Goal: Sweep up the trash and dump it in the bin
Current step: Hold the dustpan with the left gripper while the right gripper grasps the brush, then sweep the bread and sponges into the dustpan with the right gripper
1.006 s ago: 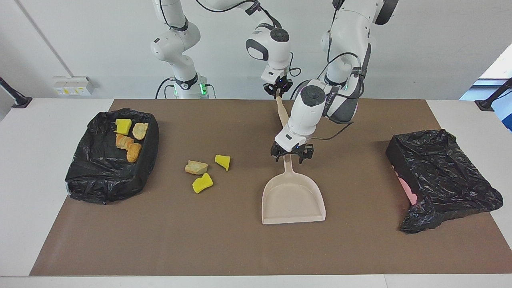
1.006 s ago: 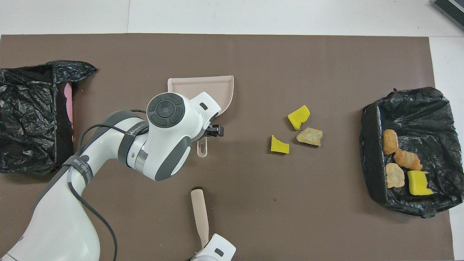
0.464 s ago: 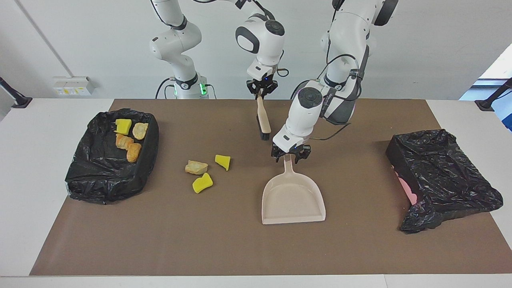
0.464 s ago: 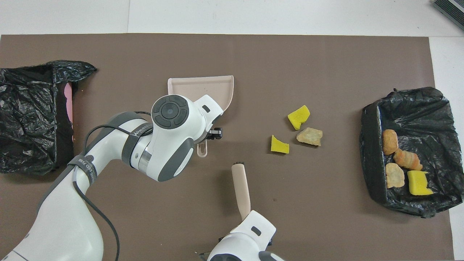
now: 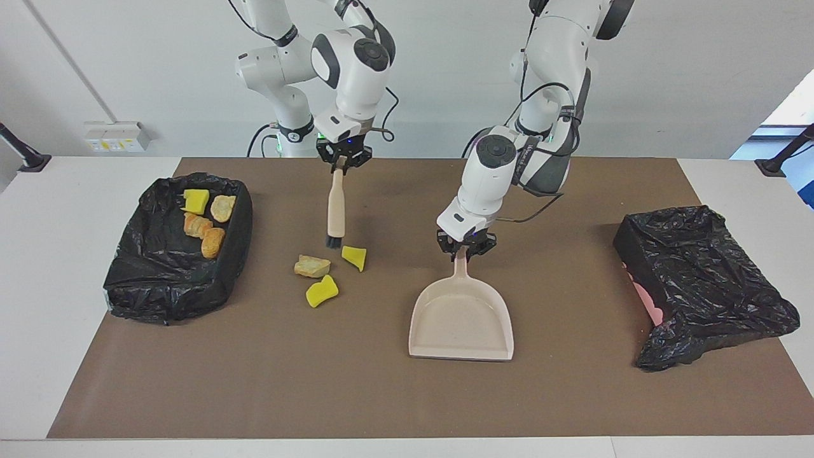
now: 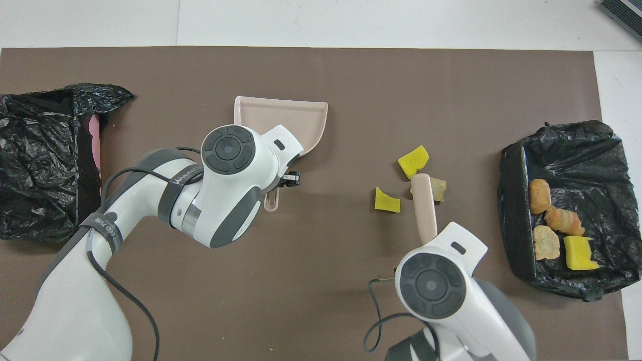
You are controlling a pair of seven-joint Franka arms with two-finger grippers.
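Left gripper clamped the dustpan handle. Right gripper gripped the brush, bristles hanging at twelve o'clock of three loose trash pieces.

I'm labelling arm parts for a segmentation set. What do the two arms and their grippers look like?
Both arms are glossy white with grey joint bands and round dark grey caps. The left gripper and right gripper are small and black. Black cables loop along both arms.
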